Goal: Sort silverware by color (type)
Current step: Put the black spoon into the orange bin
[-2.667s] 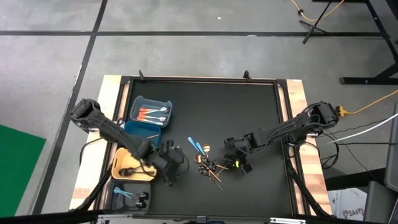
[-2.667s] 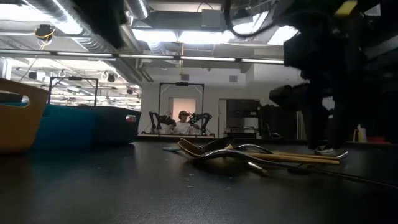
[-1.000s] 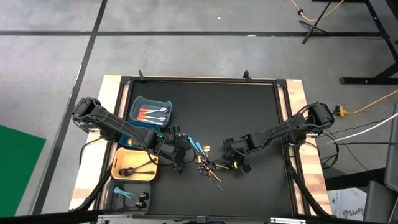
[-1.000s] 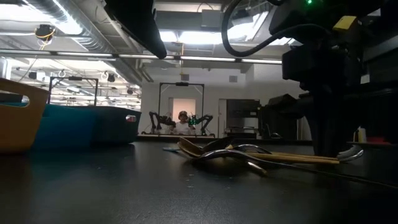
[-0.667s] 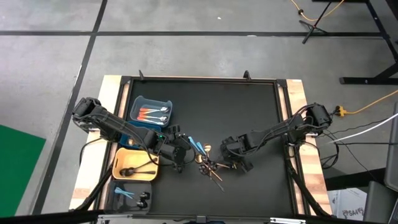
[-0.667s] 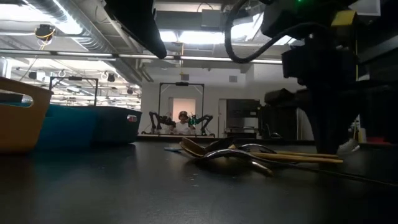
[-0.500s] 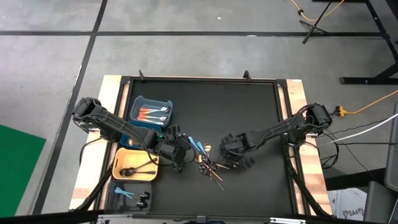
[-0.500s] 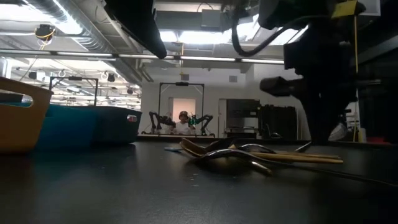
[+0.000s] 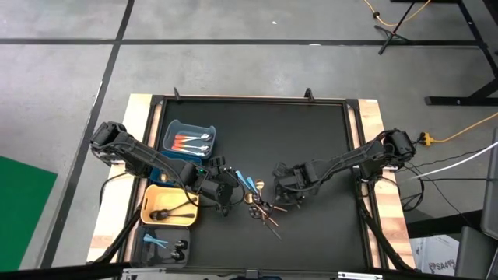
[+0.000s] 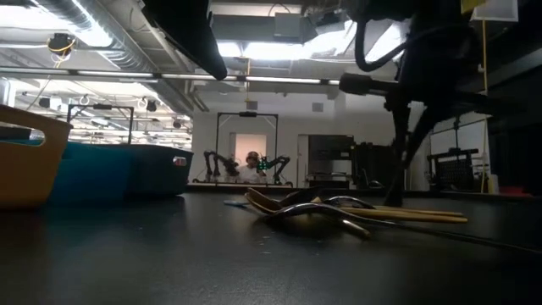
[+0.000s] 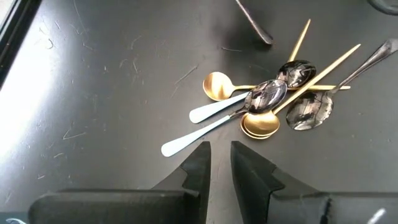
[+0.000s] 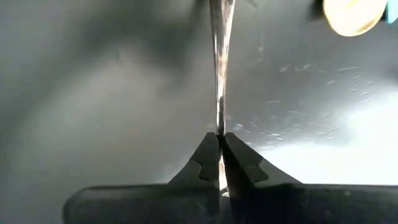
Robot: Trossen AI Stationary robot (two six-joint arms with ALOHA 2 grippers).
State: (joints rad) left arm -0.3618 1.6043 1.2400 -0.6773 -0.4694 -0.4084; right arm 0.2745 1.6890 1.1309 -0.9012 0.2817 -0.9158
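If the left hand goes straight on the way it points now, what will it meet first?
Probably the nearer light blue spoon: its handle end lies just ahead of the left hand, whose fingers stand a little apart. The pile of gold and dark spoons lies beyond. Height above the table is unclear.

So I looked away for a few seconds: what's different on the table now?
The left gripper swung from beside the yellow bin to the light blue spoons. The right gripper, jaws shut on a thin silver utensil, moved up-table, lifting it. The cutlery pile and the blue bin stayed put.
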